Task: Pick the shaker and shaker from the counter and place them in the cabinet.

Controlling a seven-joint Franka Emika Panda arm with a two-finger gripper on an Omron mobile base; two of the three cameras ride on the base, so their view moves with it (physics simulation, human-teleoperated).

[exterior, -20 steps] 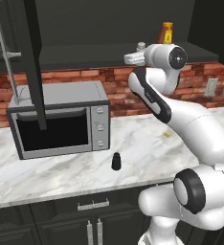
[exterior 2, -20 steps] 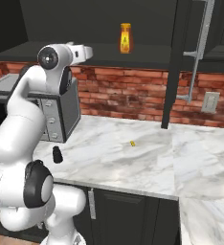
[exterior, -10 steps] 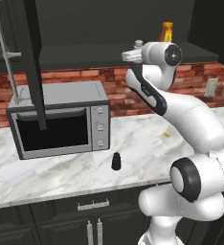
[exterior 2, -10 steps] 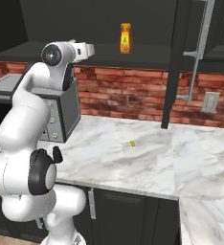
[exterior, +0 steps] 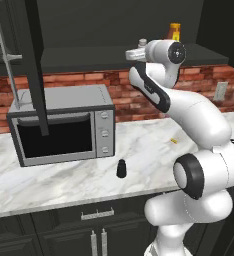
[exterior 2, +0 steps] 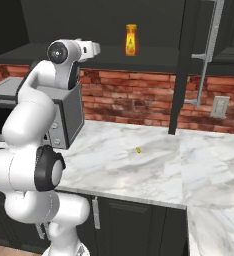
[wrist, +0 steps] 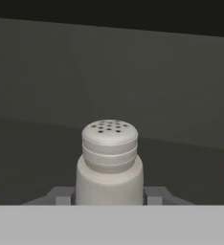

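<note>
**Holding the grey shaker up at the cabinet shelf**

Gripping the light grey shaker (wrist: 109,160), the gripper (wrist: 109,196) has its two fingers closed against the shaker's lower sides, one on each side. The shaker stands upright between them: a tapered, pale grey body with a ribbed silvery cap pierced by small holes on top. In the left base view the gripper (exterior: 137,52) is raised to the level of the cabinet (exterior: 89,57) shelf, with the shaker's cap (exterior: 142,42) showing just above it. Beyond the gripper lies the flat dark shelf and the dark back wall of the cabinet. Off to the gripper's side on the same shelf stands an orange-yellow bottle (exterior 2: 131,40). Well below the gripper, on the white marble counter (exterior: 154,150), the black shaker (exterior: 121,168) stands upright, just in front of the microwave (exterior: 64,127). Red brick wall (exterior 2: 134,95) runs behind the counter.
</note>
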